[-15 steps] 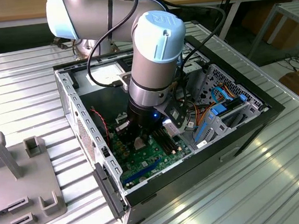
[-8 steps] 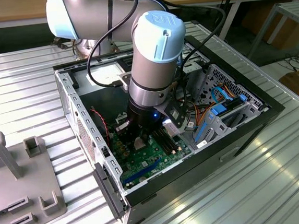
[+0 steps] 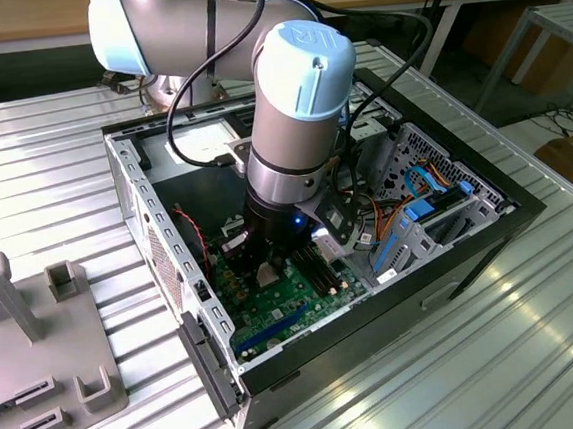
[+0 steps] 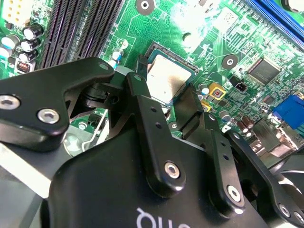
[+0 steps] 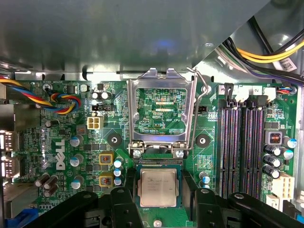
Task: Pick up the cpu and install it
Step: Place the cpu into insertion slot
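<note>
Narrowed onto the cpu (image 5: 158, 187) with the gripper (image 5: 159, 180), one finger (image 5: 124, 204) against each of two opposite edges. Held flat and square at the socket (image 5: 159, 162), just beside the hinged-up silver frame (image 5: 161, 109), well apart from the black memory slots (image 5: 242, 147). Seated or just above it: cannot tell.
</note>
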### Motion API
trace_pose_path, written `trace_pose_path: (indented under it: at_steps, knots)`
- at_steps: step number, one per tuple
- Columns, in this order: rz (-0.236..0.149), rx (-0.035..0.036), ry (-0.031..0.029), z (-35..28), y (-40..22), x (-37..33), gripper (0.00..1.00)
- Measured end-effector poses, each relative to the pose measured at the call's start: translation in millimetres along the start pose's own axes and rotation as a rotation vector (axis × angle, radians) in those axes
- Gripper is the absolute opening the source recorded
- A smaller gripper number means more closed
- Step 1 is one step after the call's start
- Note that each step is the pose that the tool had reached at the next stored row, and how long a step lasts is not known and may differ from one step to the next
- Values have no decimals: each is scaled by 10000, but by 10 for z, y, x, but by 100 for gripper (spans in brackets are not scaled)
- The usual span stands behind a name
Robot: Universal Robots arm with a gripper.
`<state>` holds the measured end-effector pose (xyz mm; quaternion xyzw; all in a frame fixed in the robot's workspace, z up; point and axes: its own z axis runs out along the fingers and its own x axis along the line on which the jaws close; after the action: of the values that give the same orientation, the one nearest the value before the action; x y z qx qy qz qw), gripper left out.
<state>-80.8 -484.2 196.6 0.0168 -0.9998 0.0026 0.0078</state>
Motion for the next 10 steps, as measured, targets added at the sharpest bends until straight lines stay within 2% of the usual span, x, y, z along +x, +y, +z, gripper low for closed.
trace_pose_path:
  at_steps: [10]
  knots:
    - [-4, 1, 0, 5, -1, 0, 47]
